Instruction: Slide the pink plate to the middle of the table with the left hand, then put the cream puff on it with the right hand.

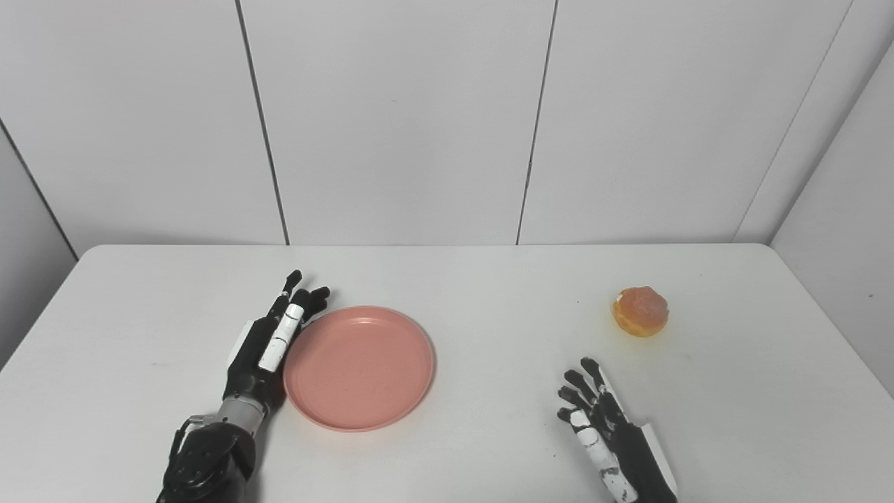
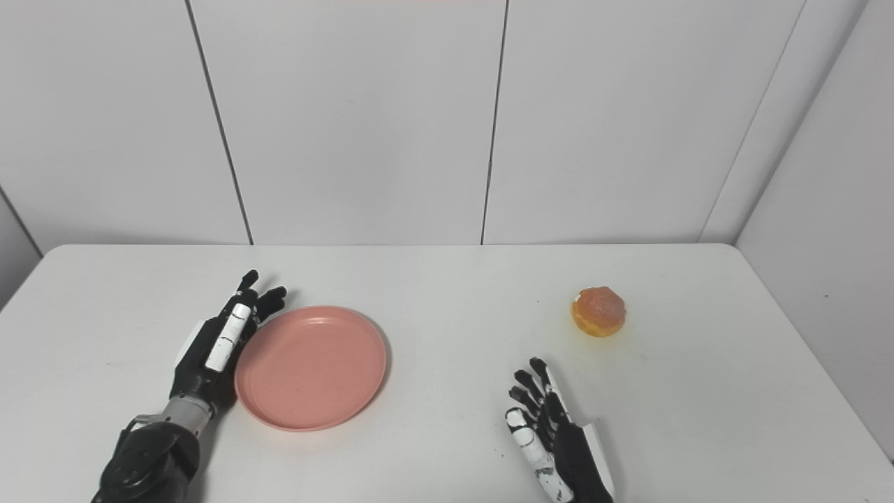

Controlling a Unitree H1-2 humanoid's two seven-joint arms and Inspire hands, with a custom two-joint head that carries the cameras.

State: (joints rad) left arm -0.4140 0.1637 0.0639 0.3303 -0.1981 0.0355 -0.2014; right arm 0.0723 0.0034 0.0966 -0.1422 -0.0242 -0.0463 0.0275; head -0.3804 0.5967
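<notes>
Your left hand (image 1: 269, 346) lies flat at the lower left of the frame, fingers (image 1: 288, 323) stretched and released, holding nothing. Its inner side is against the left rim of the plate (image 1: 360, 367), or just beside it; I cannot tell if they touch. The plate lies to the right of these fingers, left of the table (image 1: 489, 293) middle, so the push, as I judge, must go to the right. The puff (image 1: 641, 311) sits at the right, above and to the right of your right hand (image 1: 607, 433), which rests open with spread fingers and is empty. The right hand is clearly the nearer one to the puff.
</notes>
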